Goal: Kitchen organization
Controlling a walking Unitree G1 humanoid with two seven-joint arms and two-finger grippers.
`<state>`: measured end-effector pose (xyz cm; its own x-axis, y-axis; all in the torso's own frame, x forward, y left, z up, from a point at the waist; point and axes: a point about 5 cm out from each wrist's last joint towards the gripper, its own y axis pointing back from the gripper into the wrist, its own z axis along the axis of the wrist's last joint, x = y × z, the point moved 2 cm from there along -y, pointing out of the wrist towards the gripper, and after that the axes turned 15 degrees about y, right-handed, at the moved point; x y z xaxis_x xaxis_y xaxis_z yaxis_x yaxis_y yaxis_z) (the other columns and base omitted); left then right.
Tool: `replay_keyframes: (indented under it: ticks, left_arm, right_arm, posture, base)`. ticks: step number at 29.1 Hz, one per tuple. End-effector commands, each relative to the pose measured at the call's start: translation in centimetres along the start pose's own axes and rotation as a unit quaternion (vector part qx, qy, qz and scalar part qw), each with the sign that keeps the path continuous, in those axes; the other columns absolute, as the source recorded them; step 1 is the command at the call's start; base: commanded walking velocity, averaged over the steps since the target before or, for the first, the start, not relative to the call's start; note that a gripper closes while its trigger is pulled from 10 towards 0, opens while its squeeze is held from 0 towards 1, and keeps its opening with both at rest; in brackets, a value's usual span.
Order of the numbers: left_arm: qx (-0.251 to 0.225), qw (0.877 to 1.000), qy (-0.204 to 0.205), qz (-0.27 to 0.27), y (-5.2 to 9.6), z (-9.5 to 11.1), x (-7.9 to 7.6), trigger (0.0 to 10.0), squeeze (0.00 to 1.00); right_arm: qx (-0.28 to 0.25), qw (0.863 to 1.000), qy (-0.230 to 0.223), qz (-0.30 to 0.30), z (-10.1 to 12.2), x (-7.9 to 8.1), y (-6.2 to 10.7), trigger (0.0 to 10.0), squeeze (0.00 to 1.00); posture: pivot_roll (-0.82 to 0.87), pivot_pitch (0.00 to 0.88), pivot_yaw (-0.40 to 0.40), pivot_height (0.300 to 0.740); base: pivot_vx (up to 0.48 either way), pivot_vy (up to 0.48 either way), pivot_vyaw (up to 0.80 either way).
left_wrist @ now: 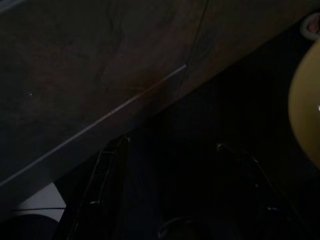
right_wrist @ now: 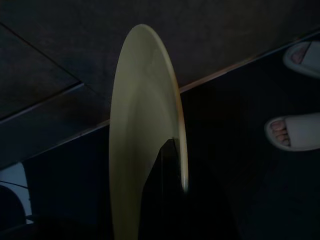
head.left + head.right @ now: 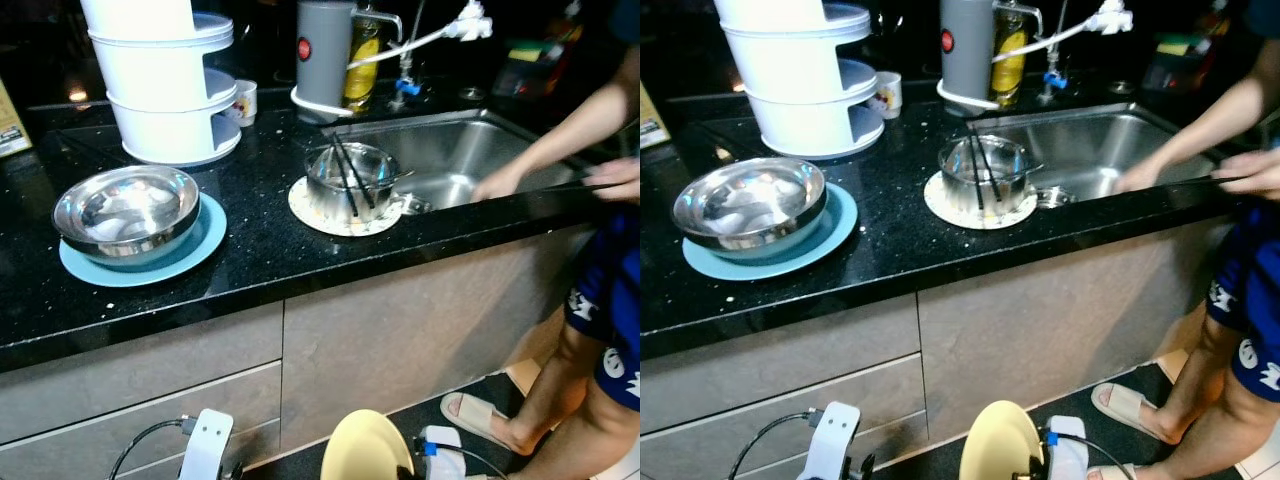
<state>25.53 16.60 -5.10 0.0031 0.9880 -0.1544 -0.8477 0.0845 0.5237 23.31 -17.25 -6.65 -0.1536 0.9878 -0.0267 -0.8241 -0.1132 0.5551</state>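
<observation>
Black tabletop (image 3: 260, 250) holds unsorted bowls; my right claw (image 2: 167, 165) grips a yellow plate (image 2: 145, 140) low, unplaced; left claw (image 1: 170, 190) open, empty, so I judge organizing barely begun.

Home kitchen: sink (image 3: 455, 160), black countertop (image 3: 250, 250).

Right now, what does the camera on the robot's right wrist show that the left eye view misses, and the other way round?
Right wrist alone: a close, edge-on look at the pale yellow plate with one black finger of the right gripper against it, so it appears gripped, and both of the person's sandalled feet.

Left eye alone: the black counter, a steel bowl on a blue plate, a small pot with chopsticks, the sink, and a person's hand at it.

Both: the yellow plate, the grey cabinet front, one sandal.
</observation>
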Motion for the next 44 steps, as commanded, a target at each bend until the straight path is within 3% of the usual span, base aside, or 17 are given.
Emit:
replay_keyframes:
  ticks: [1, 6, 8, 12, 15, 17, 20, 23, 27, 29, 33, 35, 37, 39, 44]
  left_arm:
    - [0.021, 1.0, 0.008, 0.014, 0.2, -0.8, 0.7, 10.0, 0.0]
    - [0.029, 1.0, 0.008, 0.004, 0.5, -1.5, 0.2, 10.0, 0.0]
    - [0.025, 0.999, -0.002, -0.023, 0.4, -1.5, -1.1, 10.0, 0.0]
    - [0.042, 0.999, -0.015, -0.02, 0.6, -2.4, -1.2, 10.0, 0.0]
    - [0.039, 0.999, -0.005, -0.031, 0.8, -2.2, -0.6, 10.0, 0.0]
    - [0.03, 0.999, -0.001, -0.023, 0.6, -1.6, 0.0, 10.0, 0.0]
    - [0.017, 0.999, 0.026, 0.024, 0.3, -0.8, 1.2, 10.0, 0.0]
    - [0.014, 0.997, 0.056, 0.053, 0.3, -0.9, 1.5, 10.0, 0.0]
    - [0.025, 0.999, 0.032, 0.011, 0.1, -1.4, -0.9, 10.0, 0.0]
    - [0.021, 1.0, 0.006, -0.014, 0.0, -1.2, -1.9, 10.0, 0.0]
    - [0.023, 1.0, -0.01, 0.003, 0.0, -1.1, -1.1, 10.0, 0.0]
    - [0.02, 1.0, -0.004, 0.01, 0.0, -0.8, -0.3, 10.0, 0.0]
    - [0.02, 1.0, -0.002, 0.012, 0.0, -0.7, 0.0, 10.0, 0.0]
    - [0.02, 1.0, -0.004, 0.016, 0.0, -0.7, 0.4, 10.0, 0.0]
    - [0.02, 1.0, 0.004, 0.022, 0.6, -1.6, 0.5, 10.0, 0.0]
  right_arm:
    - [0.019, 1.0, 0.003, 0.011, -0.9, 0.6, 0.2, 10.0, 0.0]
    - [0.033, 0.999, 0.011, 0.019, -1.8, 0.6, 0.7, 10.0, 0.0]
    - [0.022, 1.0, -0.009, 0.004, -1.5, -0.3, 0.7, 10.0, 0.0]
    - [0.029, 1.0, -0.006, -0.004, -1.6, -1.0, 0.8, 10.0, 0.0]
    - [0.032, 0.999, -0.029, -0.026, -2.0, -1.2, 1.0, 10.0, 0.0]
    - [0.024, 0.999, -0.033, -0.017, -1.8, -0.8, 0.9, 10.0, 0.0]
    - [0.033, 0.999, 0.015, 0.02, -2.0, 0.1, 0.9, 10.0, 0.0]
    - [0.039, 0.998, 0.04, 0.029, -2.2, 0.0, 1.0, 10.0, 0.0]
    - [0.039, 0.999, 0.004, -0.006, -2.4, -1.5, 1.3, 10.0, 0.0]
    - [0.046, 0.999, 0.008, -0.009, -2.6, -1.6, 1.4, 10.0, 0.0]
    - [0.044, 0.999, 0.001, -0.018, -2.6, -1.1, 1.3, 10.0, 0.0]
    - [0.027, 1.0, -0.008, -0.005, -2.1, -0.2, 1.0, 10.0, 0.0]
    - [0.024, 1.0, -0.006, 0.003, -1.9, 0.2, 0.9, 10.0, 0.0]
    - [0.032, 0.999, 0.019, 0.027, -2.1, 0.8, 0.9, 10.0, 0.0]
    - [0.041, 0.998, 0.042, 0.037, -2.4, 0.1, 1.1, 10.0, 0.0]
  posture:
    - [-0.09, 0.059, -0.076, 0.74]
    - [-0.05, 0.056, -0.063, 0.74]
    - [0.01, 0.068, -0.055, 0.74]
    - [0.04, 0.065, -0.021, 0.74]
    - [0.0, 0.054, -0.021, 0.74]
    - [-0.03, 0.06, -0.073, 0.74]
    - [-0.08, 0.043, -0.092, 0.74]
    - [-0.08, 0.041, -0.064, 0.74]
    - [-0.01, 0.027, -0.008, 0.74]
    - [0.0, 0.03, 0.001, 0.74]
    - [0.0, 0.04, 0.016, 0.74]
    - [-0.02, 0.06, -0.035, 0.74]
    - [-0.02, 0.06, -0.035, 0.74]
    - [-0.04, 0.048, -0.087, 0.74]
    - [-0.03, 0.042, -0.081, 0.74]
  base:
    - [0.0, 0.0, 0.0]
    - [0.0, 0.0, 0.0]
    - [0.0, 0.0, 0.0]
    - [0.0, 0.0, 0.0]
    - [0.0, 0.0, 0.0]
    - [0.0, 0.0, 0.0]
    - [0.0, 0.0, 0.0]
    - [0.0, 0.0, 0.0]
    - [0.0, 0.0, 0.0]
    - [0.0, 0.0, 0.0]
    - [0.0, 0.0, 0.0]
    - [0.0, 0.0, 0.0]
    - [0.0, 0.0, 0.0]
    - [0.0, 0.0, 0.0]
    - [0.0, 0.0, 0.0]
